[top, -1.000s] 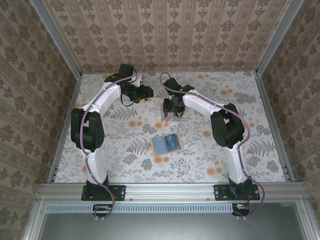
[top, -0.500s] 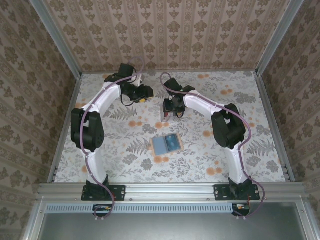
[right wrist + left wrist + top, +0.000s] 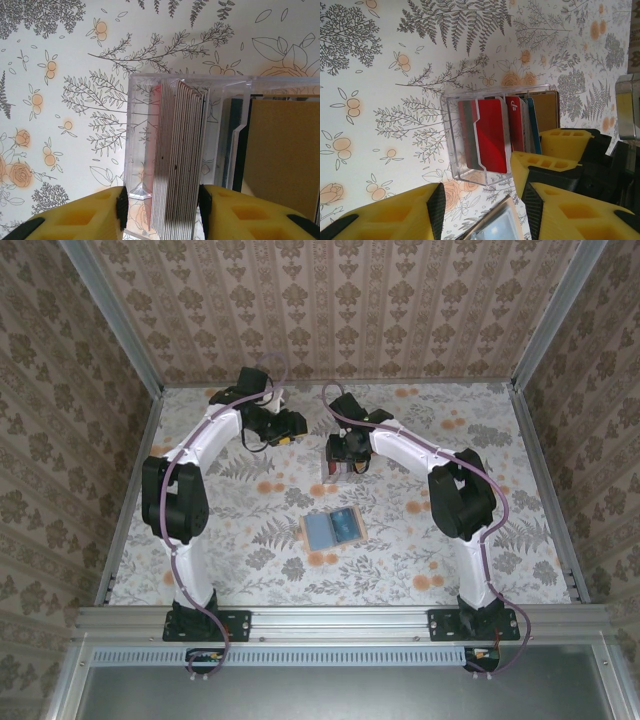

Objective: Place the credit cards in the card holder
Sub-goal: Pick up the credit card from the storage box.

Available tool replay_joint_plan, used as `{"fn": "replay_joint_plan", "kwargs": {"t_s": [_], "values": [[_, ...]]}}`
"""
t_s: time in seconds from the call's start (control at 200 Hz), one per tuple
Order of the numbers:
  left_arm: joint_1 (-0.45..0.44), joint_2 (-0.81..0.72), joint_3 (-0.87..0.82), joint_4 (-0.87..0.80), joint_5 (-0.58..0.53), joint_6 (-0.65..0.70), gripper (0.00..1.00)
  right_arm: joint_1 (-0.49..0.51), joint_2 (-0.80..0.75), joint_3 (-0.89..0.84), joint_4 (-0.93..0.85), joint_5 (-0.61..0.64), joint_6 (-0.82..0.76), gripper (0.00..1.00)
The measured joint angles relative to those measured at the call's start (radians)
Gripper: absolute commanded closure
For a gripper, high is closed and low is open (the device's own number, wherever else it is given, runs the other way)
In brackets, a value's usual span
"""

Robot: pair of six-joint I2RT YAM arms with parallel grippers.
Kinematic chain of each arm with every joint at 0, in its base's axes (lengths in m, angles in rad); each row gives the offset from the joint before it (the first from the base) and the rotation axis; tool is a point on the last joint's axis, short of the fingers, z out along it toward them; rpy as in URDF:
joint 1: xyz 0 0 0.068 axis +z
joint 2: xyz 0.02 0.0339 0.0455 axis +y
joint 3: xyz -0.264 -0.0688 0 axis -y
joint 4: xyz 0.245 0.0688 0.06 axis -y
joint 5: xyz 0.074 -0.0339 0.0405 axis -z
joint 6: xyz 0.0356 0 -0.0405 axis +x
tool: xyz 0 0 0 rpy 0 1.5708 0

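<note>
The credit cards (image 3: 177, 150) stand on edge in a clear plastic rack (image 3: 145, 125) in the middle of the bench (image 3: 250, 540), towards the back. From the side they look dark red, bright red, blue and a flat tan-gold. From above you mostly see their thin pale edges packed close together.

I think each card will be very light and stiff, with a smooth, slippery face. One card won't break easily, but it could bend a little or slide out of a weak pinch. The best place to take one is by its top edge, one pad on each flat face. The hard part, I guess, is getting just one, because they sit so tight that two or three may come up together.

The right end effector (image 3: 161, 196) is over the rack with its fingers apart, one on each side of the thick bunch of cards. There is a gap on one side, so it is not squeezing them. The left end effector (image 3: 481, 192) waits close beside the rack, fingers apart and holding nothing.

The card holder (image 3: 333, 529) lies open and flat on the bench, nearer the arms' bases. It has a pinkish-tan edge and grey-blue pockets.
</note>
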Motion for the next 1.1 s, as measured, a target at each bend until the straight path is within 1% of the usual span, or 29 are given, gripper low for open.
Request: {"fn": "replay_joint_plan", "kwargs": {"t_s": [0.21,0.45,0.63,0.88,1.1], "values": [[0.000,0.000,0.000,0.000,0.000,0.000,0.51,0.000,-0.006,-0.002,0.000,0.000,0.000,0.60],[0.000,0.000,0.000,0.000,0.000,0.000,0.51,0.000,-0.021,-0.012,-0.005,0.001,-0.002,0.75],[0.000,0.000,0.000,0.000,0.000,0.000,0.51,0.000,-0.042,-0.027,-0.008,0.004,-0.003,0.84],[0.000,0.000,0.000,0.000,0.000,0.000,0.51,-0.009,-0.063,-0.048,-0.008,0.009,-0.003,0.89],[0.000,0.000,0.000,0.000,0.000,0.000,0.51,-0.016,-0.111,-0.085,-0.006,0.020,-0.004,0.89]]}}
